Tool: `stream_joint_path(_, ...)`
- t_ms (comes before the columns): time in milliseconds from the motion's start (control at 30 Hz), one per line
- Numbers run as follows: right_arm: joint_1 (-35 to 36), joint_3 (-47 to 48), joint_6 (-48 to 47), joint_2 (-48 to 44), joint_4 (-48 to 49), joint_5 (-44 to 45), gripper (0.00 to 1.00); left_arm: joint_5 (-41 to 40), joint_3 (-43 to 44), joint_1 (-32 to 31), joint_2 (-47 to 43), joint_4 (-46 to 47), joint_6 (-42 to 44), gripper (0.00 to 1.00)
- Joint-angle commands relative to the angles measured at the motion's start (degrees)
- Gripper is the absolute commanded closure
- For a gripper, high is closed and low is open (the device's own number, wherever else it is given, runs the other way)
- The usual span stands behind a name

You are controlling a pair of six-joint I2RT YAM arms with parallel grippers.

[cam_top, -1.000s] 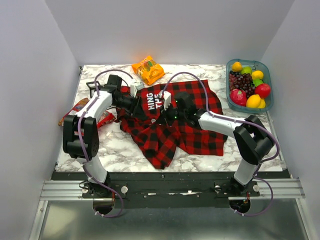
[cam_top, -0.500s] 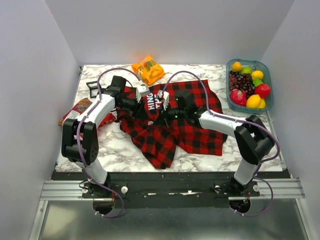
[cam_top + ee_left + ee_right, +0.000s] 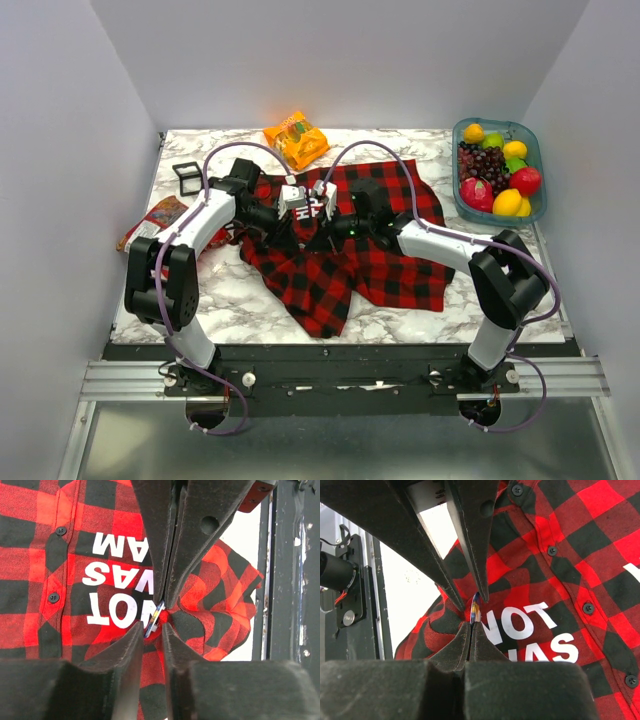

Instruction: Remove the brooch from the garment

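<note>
Two arms meet over the middle of the marble surface [image 3: 232,296]. The garment [image 3: 385,265], a red-and-black plaid shirt with white lettering [image 3: 117,580], lies crumpled there and spreads toward the right edge. The brooch [image 3: 154,619] is a small thin piece seen edge-on, showing blue and white. It sits on the shirt just beside the lettering, at the spot where both grippers converge.

The left gripper [image 3: 151,627] has its jaws a little apart, astride the brooch; whether they press on it cannot be told. The right gripper [image 3: 471,625] points in from the opposite side with its jaws closed tight together. Their tips touch one end of the brooch and the cloth puckers around that spot, but whether they pinch brooch or cloth cannot be told.

An orange packet [image 3: 296,139] sits at the far edge and a tray of fruit [image 3: 497,121] in the far right corner. A red snack packet [image 3: 160,215] and a small black object [image 3: 186,176] lie near the left edge.
</note>
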Motion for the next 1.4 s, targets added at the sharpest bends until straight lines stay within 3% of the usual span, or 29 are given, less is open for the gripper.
stream_joint_path(0, -0.3, 2.24, -0.82, -0.27, 0.23, -1.88, 0.98, 2.16, 0.51, -1.16, -0.03, -1.24, 1.7, 0.72)
stream_joint_path(200, -0.22, 2.33, -3.1, -0.01, -0.39, -1.98, 0.98, 2.08, 1.65, -1.25, 0.24, 0.08, 0.82, 0.76)
stream_joint_path(433, -0.3, 2.24, -3.54, 0.0, -0.74, -0.84, 0.95, 2.25, 2.97, -1.51, 1.47, -3.0, 3.01, 0.96)
stream_joint_path(467, -0.3, 2.16, -3.72, -0.09, -1.01, -0.05, 0.92, 2.16, 3.05, -1.51, 1.55, -4.39, 4.41, 0.99)
stream_joint_path(500, -0.3, 2.15, -3.89, -0.27, -1.62, 1.0, 0.77, 1.9, 3.49, -1.6, 1.55, -5.36, 5.29, 1.0)
stream_joint_path(600, -1.0, 1.72, -4.94, -2.37, -3.63, 5.84, 0.63, -0.64, 4.81, -1.6, 1.38, -8.27, 7.14, 1.0)
stream_joint_path(767, -2.06, 1.19, -9.68, -5.62, -10.85, 3.4, 0.54, -6.62, 6.57, -1.6, -0.46, -9.24, 8.11, 1.0)
stream_joint_path(1100, -1.36, -1.19, -10.48, -2.21, -7.34, 2.15, 0.42, -14.71, 13.77, -1.95, -0.9, -12.67, 11.01, 1.0)
stream_joint_path(1167, -1.18, 0.13, -11.36, -0.71, -7.42, 2.24, 0.42, -15.85, 13.69, -2.39, -1.26, -12.58, 11.27, 1.0)
stream_joint_path(1200, -1.09, 0.66, -11.71, -0.27, -7.34, 2.33, 0.46, -16.38, 13.52, -2.74, -1.61, -12.67, 11.36, 1.0)
stream_joint_path(1267, -1.09, 1.62, -12.07, 0.43, -7.34, 2.51, 0.58, -18.57, 13.25, -3.88, -1.96, -12.58, 11.98, 1.0)
stream_joint_path(1300, -1.09, 1.71, -12.5, 0.43, -7.42, 2.86, 0.72, -19.45, 12.99, -4.32, -2.48, -12.58, 12.59, 1.0)
stream_joint_path(1367, -1.18, 1.54, -14.61, -0.26, -8.12, 4.17, 0.83, -21.12, 12.99, -5.2, -2.84, -13.19, 13.73, 1.0)
